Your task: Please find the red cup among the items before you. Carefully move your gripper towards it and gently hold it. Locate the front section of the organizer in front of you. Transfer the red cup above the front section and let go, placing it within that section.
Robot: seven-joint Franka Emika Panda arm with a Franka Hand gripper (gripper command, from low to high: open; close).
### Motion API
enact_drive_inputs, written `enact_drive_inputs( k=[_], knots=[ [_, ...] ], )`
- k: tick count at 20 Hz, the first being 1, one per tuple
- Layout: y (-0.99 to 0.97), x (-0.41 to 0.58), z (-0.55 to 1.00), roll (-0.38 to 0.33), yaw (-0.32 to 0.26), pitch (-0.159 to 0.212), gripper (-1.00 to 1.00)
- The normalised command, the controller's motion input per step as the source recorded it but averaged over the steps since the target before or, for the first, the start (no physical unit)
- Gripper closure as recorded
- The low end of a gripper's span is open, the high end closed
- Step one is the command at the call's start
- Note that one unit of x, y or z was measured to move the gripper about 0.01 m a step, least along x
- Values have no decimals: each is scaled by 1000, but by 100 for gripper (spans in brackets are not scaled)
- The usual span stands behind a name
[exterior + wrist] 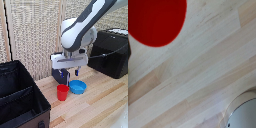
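Observation:
The red cup point(62, 92) stands upright on the wooden table, just beside the blue bowl point(77, 87). My gripper point(69, 73) hangs a little above and behind the cup, with its blue-tipped fingers apart and nothing between them. In the wrist view the red cup point(153, 20) fills one corner as a blurred red disc seen from above. The black fabric organizer point(39, 98) stands at the exterior view's left, and its front section point(20, 109) is the compartment nearest the viewer, in front of a cross divider point(17, 94).
A black hard-cased machine point(112, 52) stands at the exterior view's right. A woven screen point(35, 30) backs the table. A white rounded object point(245, 112) shows at the wrist view's edge. Bare wood point(95, 107) lies in front of the cup and bowl.

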Motion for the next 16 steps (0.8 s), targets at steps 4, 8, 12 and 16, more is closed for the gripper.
enact_drive_inputs(
  k=[4, 8, 12, 16],
  knots=[
    [112, -21, -376, -65, -33, 0, -100],
    [107, -144, -409, -82, -23, 0, -100],
    [107, -176, -401, -98, -20, 0, -100],
    [147, -99, -337, -111, -17, 2, -100]
  ],
)
